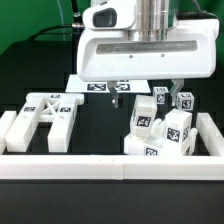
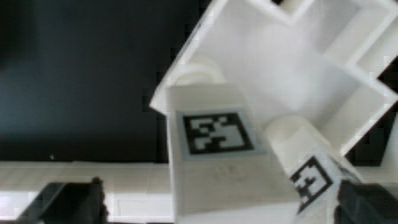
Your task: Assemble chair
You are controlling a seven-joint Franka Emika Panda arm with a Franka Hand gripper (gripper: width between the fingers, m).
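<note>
Jaws spread wide with nothing gripped, hanging over the heap of chair parts on the exterior view's right side of the black surface. X-braced frame lies flat on the exterior view's left, well apart from the heap and not joined to it. Low white border rail runs along the front. Marker board sits behind the jaws. In the wrist view a tagged white part fills the foreground between the dark fingertips; can't tell if they touch it.
</note>
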